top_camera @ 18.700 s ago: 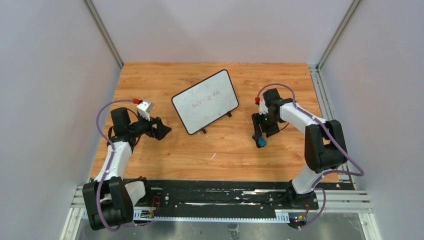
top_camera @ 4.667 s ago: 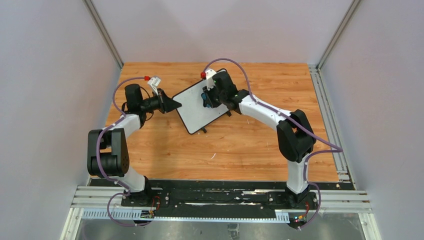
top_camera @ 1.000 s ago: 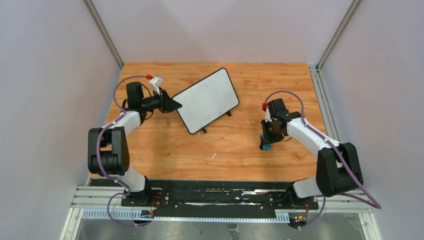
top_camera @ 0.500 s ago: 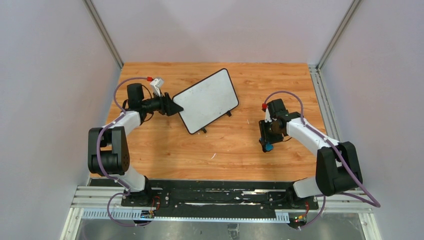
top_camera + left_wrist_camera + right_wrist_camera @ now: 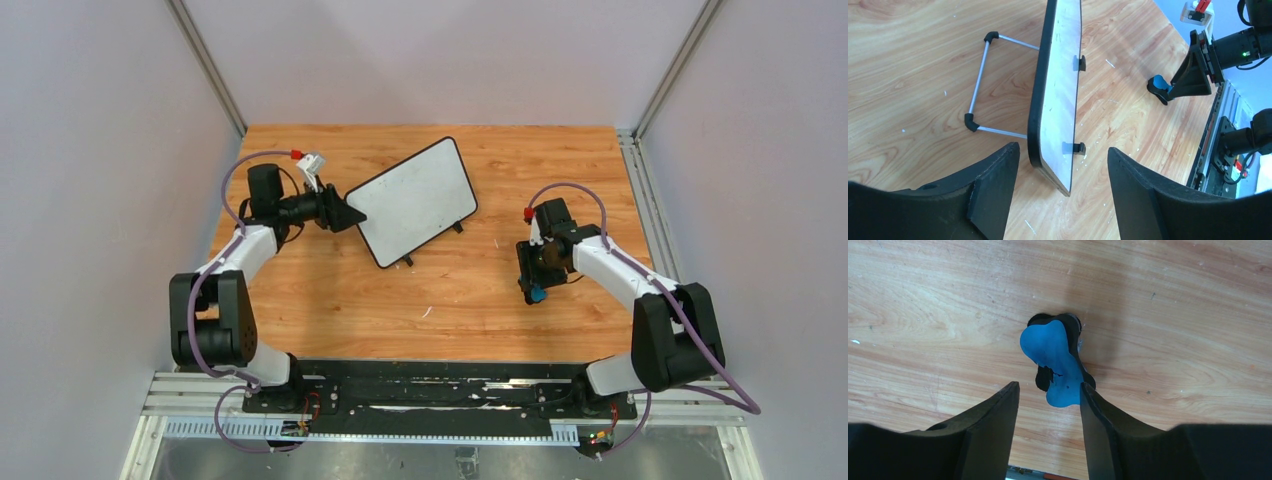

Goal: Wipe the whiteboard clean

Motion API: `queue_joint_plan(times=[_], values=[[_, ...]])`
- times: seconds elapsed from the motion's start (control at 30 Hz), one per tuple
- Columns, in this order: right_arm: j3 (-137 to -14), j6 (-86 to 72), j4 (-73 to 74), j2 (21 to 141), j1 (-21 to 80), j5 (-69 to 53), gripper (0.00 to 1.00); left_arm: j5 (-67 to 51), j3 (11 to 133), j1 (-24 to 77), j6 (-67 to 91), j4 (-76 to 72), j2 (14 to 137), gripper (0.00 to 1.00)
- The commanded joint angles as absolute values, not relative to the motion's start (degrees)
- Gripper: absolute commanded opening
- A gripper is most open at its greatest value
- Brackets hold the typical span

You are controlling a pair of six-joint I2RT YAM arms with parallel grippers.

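Note:
The whiteboard [image 5: 415, 200] stands tilted on the wooden table [image 5: 330, 290], its face blank white. In the left wrist view the board [image 5: 1060, 90] is seen edge-on. My left gripper [image 5: 350, 213] is open at the board's left corner, and the corner lies between and just ahead of its jaws [image 5: 1063, 156]. The blue eraser [image 5: 1053, 360] lies on the table at the right. My right gripper [image 5: 1048, 386] is open over it, with the eraser against the right finger and a gap on the left. The eraser also shows in the top view [image 5: 538, 294].
The board's wire stand [image 5: 980, 85] with black feet juts out behind it. Grey walls enclose the table on three sides. A metal rail [image 5: 640, 170] runs along the right edge. The arm bases sit on the black bar [image 5: 430, 385] at the near edge.
The red handwriting seen earlier is gone from the board. My right arm has moved from the board back to the right with the eraser. In the last second my left arm's elbow shifted slightly.

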State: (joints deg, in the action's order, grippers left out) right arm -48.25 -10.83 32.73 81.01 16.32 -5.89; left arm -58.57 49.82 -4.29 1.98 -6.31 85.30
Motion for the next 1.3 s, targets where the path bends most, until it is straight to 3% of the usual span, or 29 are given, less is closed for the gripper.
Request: queue_joint_plan(times=[0.0,0.37,0.67,0.8,0.87,0.93,1.27], values=[[-47.6,-11.2,33.0,79.6,15.2,-4.7,0.53,-58.6,50.0,-4.3,-2.5,-1.0,83.0,0.70],[-47.1,-11.6,33.0,74.0,15.2,-1.6,0.58,-48.8,45.9,-6.7,-7.0,2.3,76.3,0.72],[-47.0,-14.0,31.3,69.7,15.2,8.6,0.58,-27.1,39.9,-9.2,-8.1,-0.6,68.9,0.77],[-46.1,-15.1,28.3,67.1,15.3,11.5,0.66,-18.8,37.2,-9.5,-6.7,-4.0,67.1,0.82],[-45.7,-15.6,27.5,66.5,15.3,12.9,0.67,-17.1,36.4,-9.5,-6.5,-5.0,66.7,0.86],[-45.6,-16.5,27.1,66.3,15.3,14.6,0.67,-16.5,36.2,-9.5,-6.2,-5.3,67.0,0.99],[-44.0,-16.2,23.9,67.4,15.3,15.7,0.70,-16.3,36.8,-9.6,-5.8,-4.9,69.0,0.98]])
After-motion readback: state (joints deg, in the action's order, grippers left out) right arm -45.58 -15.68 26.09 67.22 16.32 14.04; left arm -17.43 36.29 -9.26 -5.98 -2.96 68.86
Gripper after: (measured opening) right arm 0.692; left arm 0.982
